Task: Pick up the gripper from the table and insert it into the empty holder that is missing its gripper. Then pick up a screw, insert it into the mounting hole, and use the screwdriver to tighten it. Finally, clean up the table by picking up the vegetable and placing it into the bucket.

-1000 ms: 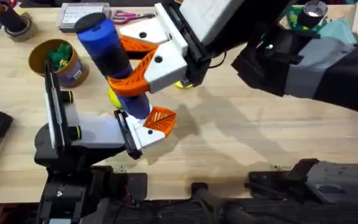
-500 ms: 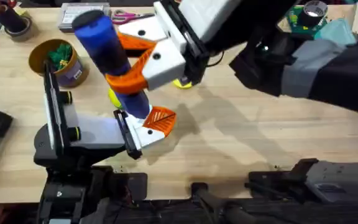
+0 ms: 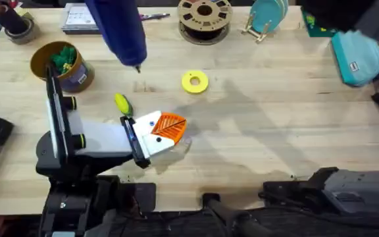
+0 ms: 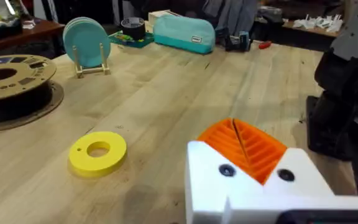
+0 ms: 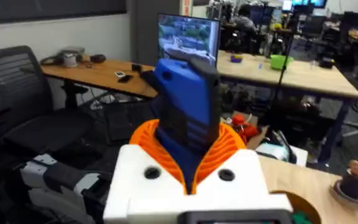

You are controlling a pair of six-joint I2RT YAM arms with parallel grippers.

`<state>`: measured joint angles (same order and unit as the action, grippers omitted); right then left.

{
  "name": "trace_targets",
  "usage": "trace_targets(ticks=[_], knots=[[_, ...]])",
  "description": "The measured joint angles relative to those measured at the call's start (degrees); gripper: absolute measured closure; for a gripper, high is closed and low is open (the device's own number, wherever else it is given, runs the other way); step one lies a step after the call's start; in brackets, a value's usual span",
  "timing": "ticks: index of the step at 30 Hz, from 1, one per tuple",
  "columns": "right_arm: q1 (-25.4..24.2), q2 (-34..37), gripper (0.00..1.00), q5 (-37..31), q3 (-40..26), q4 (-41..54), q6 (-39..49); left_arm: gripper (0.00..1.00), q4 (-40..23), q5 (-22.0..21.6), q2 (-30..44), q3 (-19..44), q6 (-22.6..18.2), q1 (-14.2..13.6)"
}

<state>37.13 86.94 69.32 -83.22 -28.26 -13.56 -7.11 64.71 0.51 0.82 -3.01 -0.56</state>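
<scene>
Bucket [image 3: 59, 64]: far left of the table, green stuff inside; its near side is partly hidden by the left arm.
Left gripper [image 3: 160, 135]: low over the table near the middle; white blocks with two orange ribbed pads [image 4: 244, 146] showing. Whether the fingers are spread or pressed together, I cannot tell.
Vegetable [image 3: 122, 104]: on the table just behind the left gripper, apart from the bucket.
Screwdriver [image 3: 120, 29]: up in the air, blurred, top cut off at the frame edge, thin bit pointing down.
Right gripper [image 5: 191, 171]: orange pads pinch the blue screwdriver body.
Yellow ring [image 3: 195, 81]: flat on the table, mid-table.
Screw: too small to make out.
</scene>
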Motion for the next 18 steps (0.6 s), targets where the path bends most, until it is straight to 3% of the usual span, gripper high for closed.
trace_targets(ticks=[4, 7, 12, 15, 18], knots=[[-1.29, 0.0, 0.975, -0.91, -1.36, 6.84, 3.34, 0.997, 0.0, 0.0, 0.01, 0.0, 0.0, 0.0], [-3.16, 0.01, 0.975, -4.76, -2.09, 17.64, 7.99, 0.997, 0.0, 0.0, 0.01, 0.0, 0.0, 0.0], [-6.0, 0.02, 0.975, -23.02, -3.01, 39.49, 24.16, 0.997, 0.0, 0.0, 0.0, 0.0, 0.0, 0.0], [-7.05, 0.02, 0.975, -36.64, -3.1, 45.32, 35.96, 0.997, 0.0, 0.0, 0.0, 0.0, 0.0, 0.0], [-8.55, 0.02, 0.975, -45.9, -3.5, 50.43, 46.75, 0.997, 0.0, 0.0, 0.0, 0.0, 0.0, 0.0]])
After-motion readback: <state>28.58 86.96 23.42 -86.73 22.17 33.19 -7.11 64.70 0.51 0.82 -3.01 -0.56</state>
